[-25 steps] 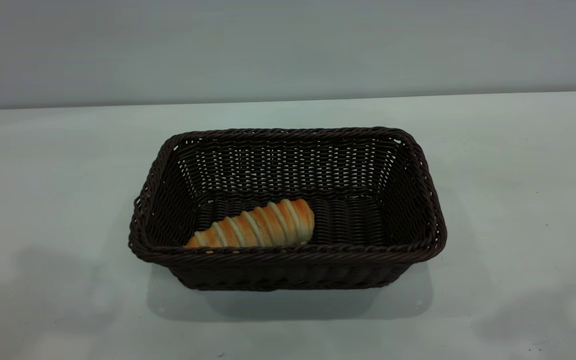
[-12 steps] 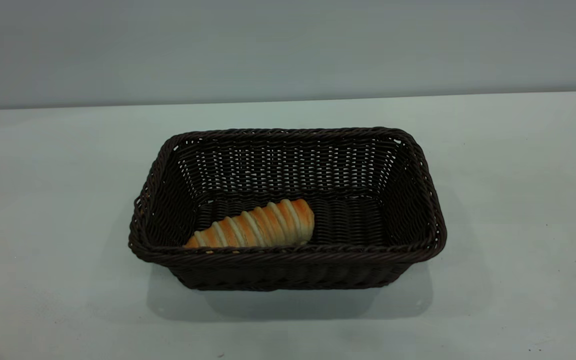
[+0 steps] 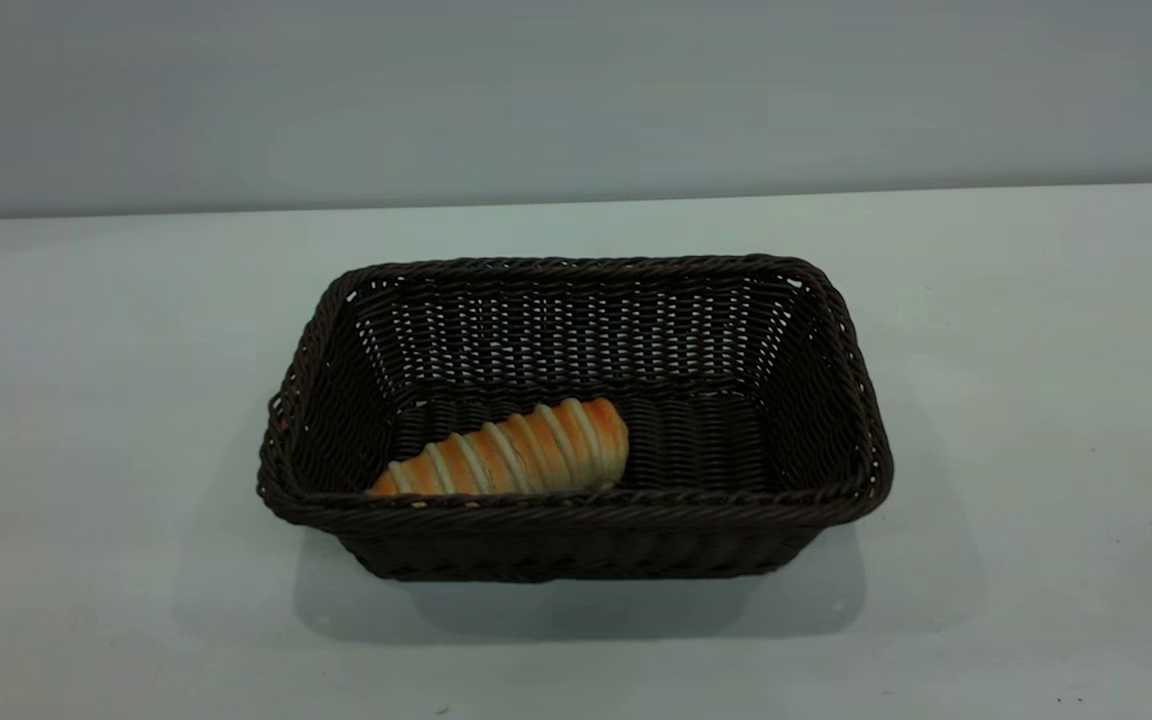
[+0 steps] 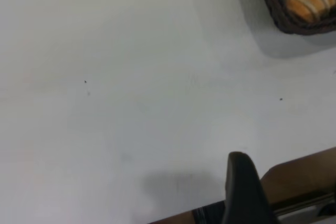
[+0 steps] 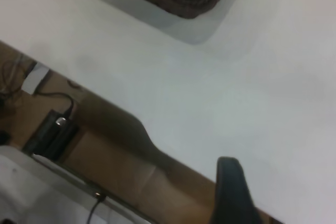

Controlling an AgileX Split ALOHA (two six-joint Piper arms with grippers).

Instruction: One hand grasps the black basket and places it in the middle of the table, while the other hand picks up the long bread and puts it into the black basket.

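As it lies, long bread [image 3: 516, 450] inside black basket [image 3: 576, 525] | pincers: state indiscernible | writing: unseen

A plain grey wall [image 3: 576, 100] fills the back of the exterior view and meets the pale grey-white tabletop [image 3: 86, 400] in one straight line. The light is soft and even, and shadows on the surface are faint. In the right wrist view, brown flooring [image 5: 115, 166] shows past the table edge, with a black box [image 5: 52, 132] and thin cables [image 5: 52, 98] on it.
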